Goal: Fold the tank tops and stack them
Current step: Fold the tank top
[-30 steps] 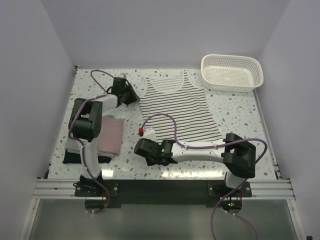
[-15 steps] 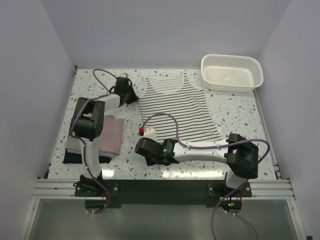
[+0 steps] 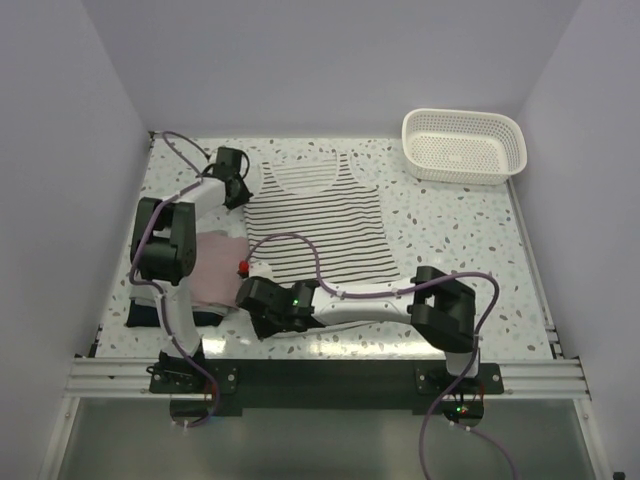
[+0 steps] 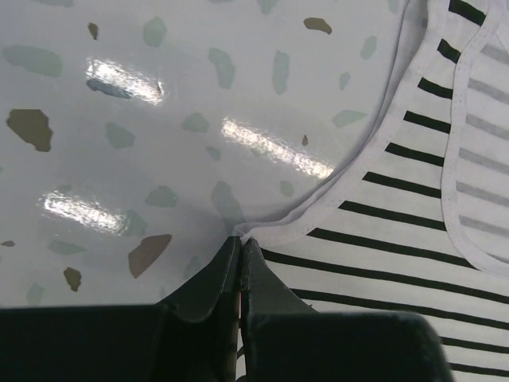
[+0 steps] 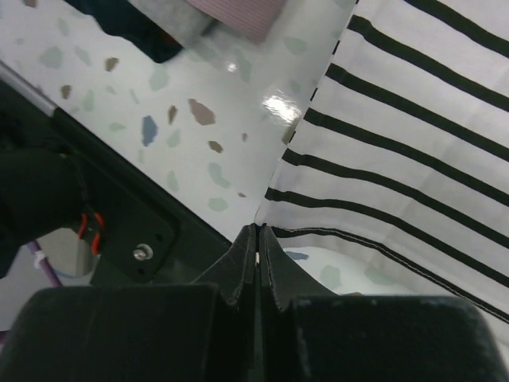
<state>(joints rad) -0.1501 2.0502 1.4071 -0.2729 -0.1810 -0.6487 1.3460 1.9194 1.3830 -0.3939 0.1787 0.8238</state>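
The white black-striped tank top (image 3: 322, 215) lies flat mid-table, straps toward the back. My left gripper (image 3: 242, 198) is shut on its left armhole edge, as the left wrist view shows (image 4: 240, 239), with the striped cloth (image 4: 413, 239) to its right. My right gripper (image 3: 252, 290) is shut on the hem's near-left corner (image 5: 258, 231) and lifts that corner of the striped cloth (image 5: 398, 119) slightly off the table. The folded pink tank top (image 3: 215, 262) lies on the dark navy one (image 3: 148, 316) at the near left. Both show at the top of the right wrist view, pink (image 5: 238, 12) and navy (image 5: 135, 20).
A white lattice basket (image 3: 465, 145) stands at the back right. Walls close in the table on the left, back and right. The black front rail (image 3: 320, 375) runs along the near edge, close under my right gripper (image 5: 119, 231).
Both grippers have moved left with the striped top, dragging it toward the pink and navy stack. The right arm now reaches further across to the left.
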